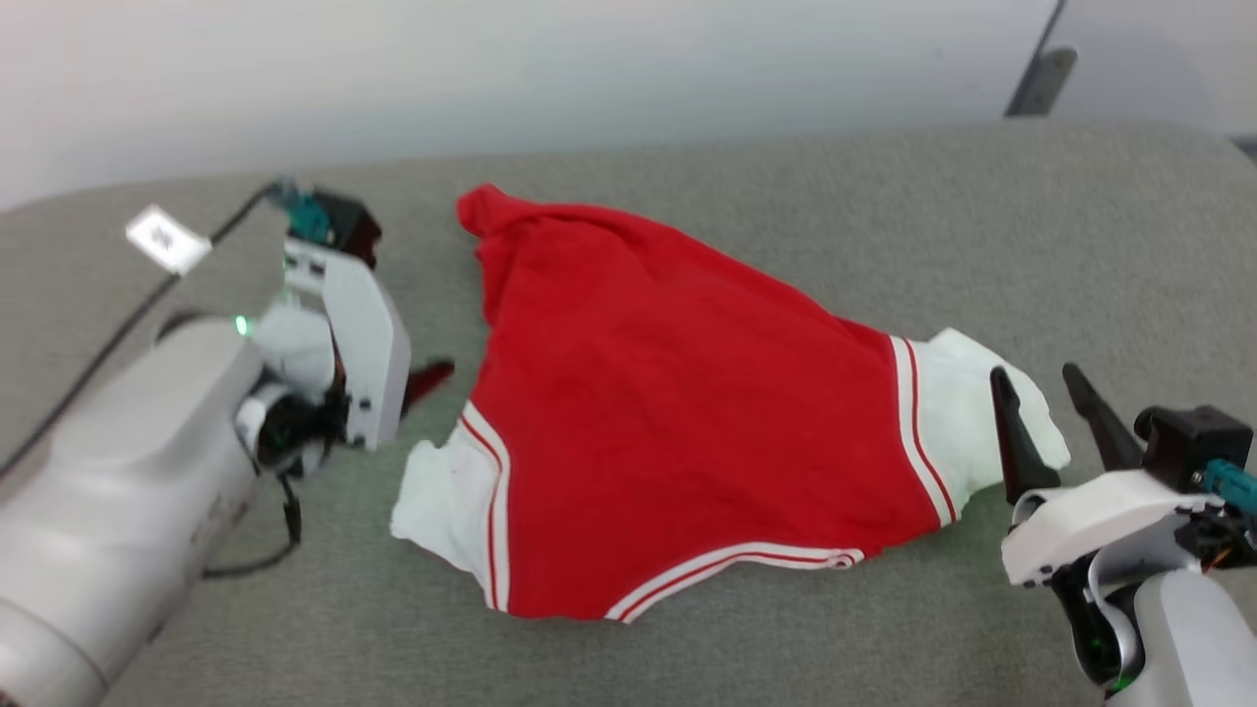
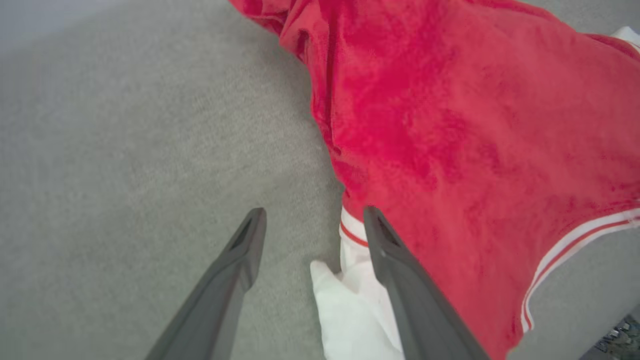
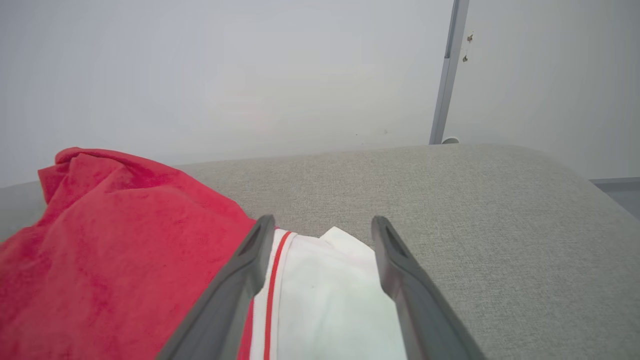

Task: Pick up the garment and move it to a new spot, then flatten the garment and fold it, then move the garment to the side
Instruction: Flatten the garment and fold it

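From where I stand, the shirt point(image 1: 668, 412) lies spread on the middle of the grey bench point(image 1: 884, 216), neckline point(image 1: 727, 570) nearest the robot and the body running away from it. I'd say the flattening step is in hand, with no fold made yet. The left gripper point(image 2: 314, 212) is wide open at the left sleeve point(image 1: 442, 501). In its wrist view one finger crosses the sleeve's edge and the other is over bare bench. The right gripper point(image 1: 1036, 375) is just as wide, its fingers either side of the right sleeve point(image 1: 972, 422), holding nothing. Whether either one touches the cloth I cannot tell. To my eye the next move calls for each gripper to come down and close on its sleeve, then draw outward so that the shoulders go taut. After that, the far end needs attention. The shirt is red and soft-looking, with white sleeves and thin red-and-white stripes at the seams and neck. It is mostly flat but skewed. The body narrows to a bunched corner point(image 1: 486, 211) at the far left, faint creases run across it, and both sleeves are crumpled.
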Motion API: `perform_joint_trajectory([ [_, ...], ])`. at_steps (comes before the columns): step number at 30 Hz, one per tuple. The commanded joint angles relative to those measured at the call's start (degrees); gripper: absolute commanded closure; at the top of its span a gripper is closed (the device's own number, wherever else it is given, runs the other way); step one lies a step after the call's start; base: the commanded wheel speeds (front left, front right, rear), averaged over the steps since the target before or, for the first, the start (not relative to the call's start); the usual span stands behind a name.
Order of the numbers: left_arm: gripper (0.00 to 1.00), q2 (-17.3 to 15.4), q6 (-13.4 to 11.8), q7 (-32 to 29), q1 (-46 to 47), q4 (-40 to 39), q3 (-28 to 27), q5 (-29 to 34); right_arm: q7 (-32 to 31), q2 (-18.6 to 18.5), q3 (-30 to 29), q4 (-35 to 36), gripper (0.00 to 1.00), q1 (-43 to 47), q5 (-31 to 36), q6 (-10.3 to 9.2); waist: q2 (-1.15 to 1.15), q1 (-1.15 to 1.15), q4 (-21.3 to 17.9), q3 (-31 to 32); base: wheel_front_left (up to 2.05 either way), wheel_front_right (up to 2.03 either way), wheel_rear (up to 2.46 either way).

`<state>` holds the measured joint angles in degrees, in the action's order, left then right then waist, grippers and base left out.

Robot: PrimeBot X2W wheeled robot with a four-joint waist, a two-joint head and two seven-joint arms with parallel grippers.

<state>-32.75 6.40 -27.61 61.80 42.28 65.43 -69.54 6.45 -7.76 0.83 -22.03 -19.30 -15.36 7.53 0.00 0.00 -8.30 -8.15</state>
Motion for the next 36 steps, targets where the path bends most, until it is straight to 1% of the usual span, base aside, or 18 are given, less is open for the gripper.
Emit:
perform_joint_trajectory([
  [1, 0.0, -0.1, -0.4, -0.4, -0.9, -0.4, -0.2, -1.0, -0.1, 0.1, -0.2, -0.2, 0.0, 0.8, 0.6, -0.08, 0.0, 0.0, 2.3, 3.0, 0.0, 0.0, 0.0],
  [6, 0.0, -2.2, -3.4, -4.7, -5.5, -4.1, 0.3, -3.7, -0.4, 0.5, -0.6, -0.2, 0.0, 2.0, 0.6, -0.08, 0.0, 0.0, 3.5, 5.1, 0.0, 0.0, 0.0],
  [11, 0.0, -3.9, -6.3, -6.6, -8.9, -8.7, -0.2, -6.3, -0.9, 0.5, -0.8, 0.3, 0.0, 2.7, 0.4, -0.08, 0.0, 0.0, 4.1, 5.6, 0.0, 0.0, 0.0],
  [16, 0.0, -4.1, -8.3, -7.1, -11.5, -12.6, -1.1, -8.8, -1.5, 0.4, -0.4, 0.8, 0.0, 2.6, 0.2, -0.08, 0.0, 0.0, 4.0, 5.3, 0.0, 0.0, 0.0],
  [21, 0.0, -4.5, -9.4, -6.1, -12.9, -14.4, -1.2, -8.9, -1.9, 0.2, 0.1, 1.4, 0.0, 2.6, 0.1, -0.08, 0.0, 0.0, 3.1, 4.5, 0.0, 0.0, 0.0],
  [25, 0.0, -4.4, -9.2, -4.9, -13.7, -13.7, -0.5, -7.8, -2.1, 0.1, 0.2, 1.9, 0.0, 2.3, 0.0, -0.08, 0.0, 0.0, 2.3, 3.7, 0.0, 0.0, 0.0],
  [30, 0.0, -3.7, -7.3, -1.8, -14.4, -9.5, -0.2, -6.4, -2.4, 0.0, 0.5, 2.4, 0.0, 1.8, -0.2, -0.08, 0.0, 0.0, 1.2, 2.4, 0.0, 0.0, 0.0],
  [32, 0.0, -2.9, -6.4, -1.6, -15.3, -7.2, -0.5, -7.6, -2.5, -0.1, 0.4, 2.5, 0.0, 1.7, -0.3, -0.08, 0.0, 0.0, 0.9, 2.1, 0.0, 0.0, 0.0],
  [36, 0.0, -1.4, -4.9, -0.9, -15.4, -3.2, -0.6, -7.9, -2.5, -0.3, 0.4, 2.6, 0.0, 1.5, -0.6, -0.08, 0.0, 0.0, 0.4, 1.5, 0.0, 0.0, 0.0],
])
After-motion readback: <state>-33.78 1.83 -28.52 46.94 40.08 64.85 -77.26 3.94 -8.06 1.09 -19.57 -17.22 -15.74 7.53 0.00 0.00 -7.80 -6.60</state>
